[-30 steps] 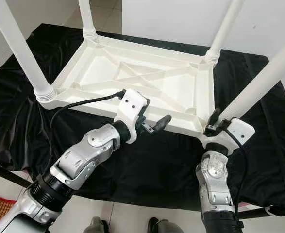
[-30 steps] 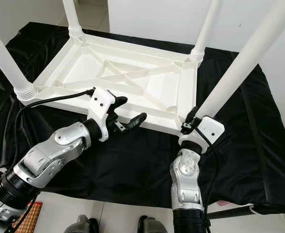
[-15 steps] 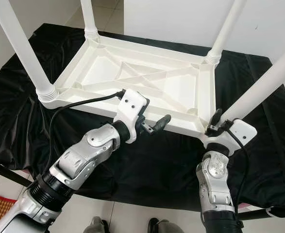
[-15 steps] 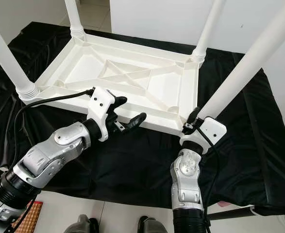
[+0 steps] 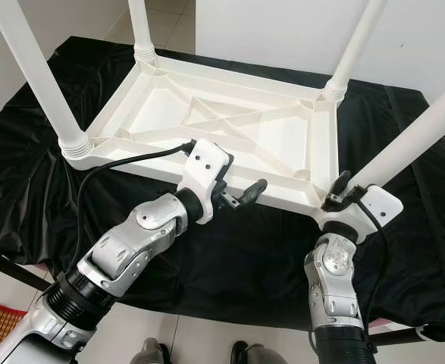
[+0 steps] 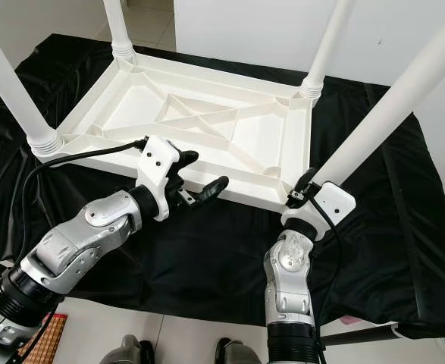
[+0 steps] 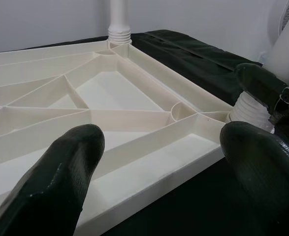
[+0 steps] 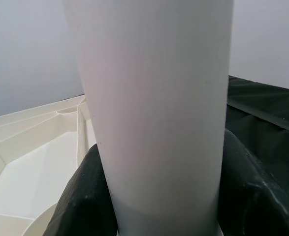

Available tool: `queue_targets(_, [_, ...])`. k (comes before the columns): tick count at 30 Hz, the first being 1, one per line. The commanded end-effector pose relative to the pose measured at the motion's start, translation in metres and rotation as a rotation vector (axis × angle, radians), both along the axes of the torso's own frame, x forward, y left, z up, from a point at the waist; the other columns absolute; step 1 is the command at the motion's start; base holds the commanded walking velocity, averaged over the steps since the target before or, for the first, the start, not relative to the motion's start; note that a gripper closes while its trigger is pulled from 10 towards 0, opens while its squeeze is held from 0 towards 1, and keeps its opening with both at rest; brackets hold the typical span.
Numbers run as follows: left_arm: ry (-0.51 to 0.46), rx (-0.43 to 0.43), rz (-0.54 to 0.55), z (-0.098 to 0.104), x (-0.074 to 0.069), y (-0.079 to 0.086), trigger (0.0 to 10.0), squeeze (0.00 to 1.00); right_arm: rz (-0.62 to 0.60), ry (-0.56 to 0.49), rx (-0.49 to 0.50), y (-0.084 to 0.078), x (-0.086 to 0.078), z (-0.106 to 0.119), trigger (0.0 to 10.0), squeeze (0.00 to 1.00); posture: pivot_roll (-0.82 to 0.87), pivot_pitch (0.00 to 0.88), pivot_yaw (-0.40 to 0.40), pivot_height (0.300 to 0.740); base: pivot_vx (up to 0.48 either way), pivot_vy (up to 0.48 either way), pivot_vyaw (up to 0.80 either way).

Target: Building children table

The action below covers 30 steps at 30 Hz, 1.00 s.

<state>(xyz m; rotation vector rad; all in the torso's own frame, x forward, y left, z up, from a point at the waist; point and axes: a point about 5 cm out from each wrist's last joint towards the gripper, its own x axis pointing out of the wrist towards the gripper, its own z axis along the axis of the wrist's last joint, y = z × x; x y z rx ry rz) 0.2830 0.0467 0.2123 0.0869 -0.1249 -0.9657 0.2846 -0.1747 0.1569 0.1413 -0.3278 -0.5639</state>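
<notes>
I am viewing a white plastic children's table [image 5: 230,129] that is lying upside down on a black cloth [image 5: 230,250], its ribbed underside facing up and four white legs standing up from its corners. The near-left leg [image 5: 44,83] is seated in its ribbed collar at the near-left corner, the far-left leg [image 5: 140,26] and the far-right leg [image 5: 351,49] are rising from the two far corners, and the near-right leg [image 5: 412,136] is leaning up and outward from the near-right corner. I am holding the right gripper [image 5: 342,191] at the base of that near-right leg, just above the corner socket; in the right wrist view its two black fingers [image 8: 85,201] are pressing against opposite sides of the white tube, so the hand is closed on the near-right leg. I am keeping the left gripper [image 5: 241,191] at the near long edge of the table, close to the middle of that edge and well apart from the right gripper. Its black fingers [image 7: 60,182] are standing wide apart with nothing between them, pointing across the rim toward the ribbed underside, and the near-right corner is showing beyond them. A black cable [image 5: 123,161] is running from the left wrist back along the silver forearm.
</notes>
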Motion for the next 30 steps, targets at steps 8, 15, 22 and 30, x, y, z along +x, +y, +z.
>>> queue_targets(8, [-0.004,0.046,-0.265,-0.002,-0.014,-0.010,10.0,0.00,-0.039,0.125,0.030,-0.008,-0.006,-0.025,10.0,0.00,0.07,0.160,-0.023,0.740,0.000,0.000,0.00])
queue_targets(15, [-0.002,0.045,-0.264,-0.002,-0.014,-0.009,10.0,0.00,-0.114,0.127,0.070,-0.015,-0.010,-0.026,10.0,0.00,0.07,0.165,-0.023,0.740,0.000,0.000,0.00])
queue_targets(22, [-0.001,0.045,-0.265,-0.002,-0.014,-0.008,10.0,0.00,-0.110,0.126,0.036,-0.014,-0.010,-0.026,10.0,0.00,0.07,0.171,-0.020,0.740,0.000,0.000,0.00])
queue_targets(30, [-0.002,0.045,-0.263,-0.001,-0.014,-0.008,10.0,0.00,-0.080,0.112,0.038,-0.012,-0.009,-0.023,10.0,0.42,0.07,0.171,-0.020,0.740,0.000,0.000,0.00])
